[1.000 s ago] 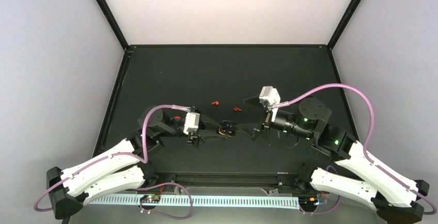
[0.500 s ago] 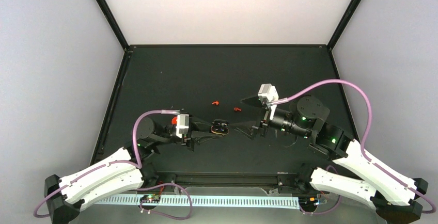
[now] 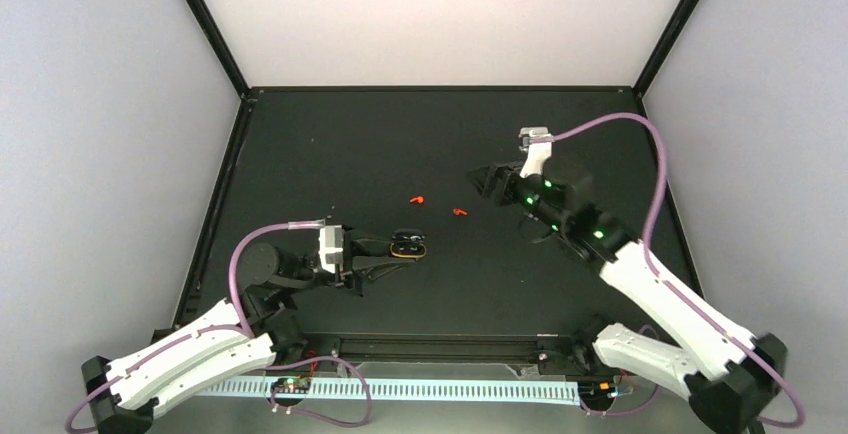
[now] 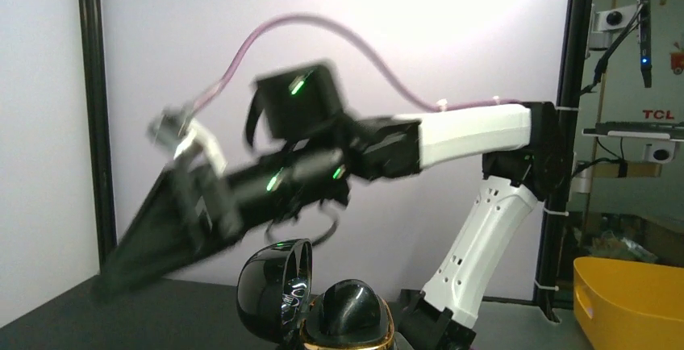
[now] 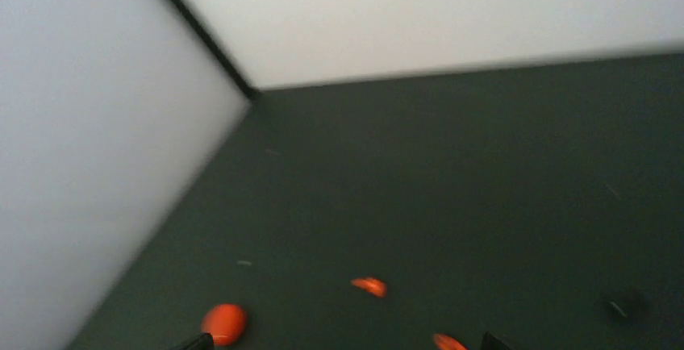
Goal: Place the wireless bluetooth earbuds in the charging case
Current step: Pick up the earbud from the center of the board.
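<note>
The charging case is a glossy dark clamshell with an orange-gold rim, and its lid stands open. My left gripper is shut on it just above the mat; in the left wrist view its base fills the bottom centre. Two tiny red-orange earbuds lie on the mat behind the case. My right gripper hangs open to the right of them. In the right wrist view its tips stand wide apart at the bottom edge, with one earbud ahead and the other near the right tip.
A blurred round red-orange spot sits by the right gripper's left tip; I cannot tell what it is. White walls and black corner posts enclose the dark mat. A yellow bin stands outside the enclosure.
The left arm has drawn the case leftward. The right arm has left the case and swung up and back to the right, beside the earbuds.
</note>
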{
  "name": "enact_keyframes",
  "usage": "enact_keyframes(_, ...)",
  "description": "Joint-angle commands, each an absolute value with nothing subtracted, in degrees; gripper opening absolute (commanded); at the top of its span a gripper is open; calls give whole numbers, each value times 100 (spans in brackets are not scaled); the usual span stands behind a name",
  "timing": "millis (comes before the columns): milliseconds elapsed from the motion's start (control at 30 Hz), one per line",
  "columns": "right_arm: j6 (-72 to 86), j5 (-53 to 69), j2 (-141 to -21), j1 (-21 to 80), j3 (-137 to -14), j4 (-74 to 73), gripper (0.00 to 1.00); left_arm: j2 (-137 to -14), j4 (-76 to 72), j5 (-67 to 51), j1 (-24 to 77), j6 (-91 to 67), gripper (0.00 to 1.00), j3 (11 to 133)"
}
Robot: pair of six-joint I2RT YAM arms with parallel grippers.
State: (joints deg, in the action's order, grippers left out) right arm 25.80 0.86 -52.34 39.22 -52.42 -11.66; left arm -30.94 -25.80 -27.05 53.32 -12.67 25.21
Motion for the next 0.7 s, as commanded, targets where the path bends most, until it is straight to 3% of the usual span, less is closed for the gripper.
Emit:
enact_keyframes(0,3713,-1011,-6064,3388,-4621,-893,85,-2833,-2191,-2462,5335,-1117,2,2539)
enact_keyframes(233,4346,-790,-7885,2317,-4939,-467,74,-2460,-1794,-2242,5333,-872,1,2515)
enact_keyframes(667,3850,-266,-10504,1687,-6532,-264,74,-2175,-1617,-2238,5326,-712,2,2479)
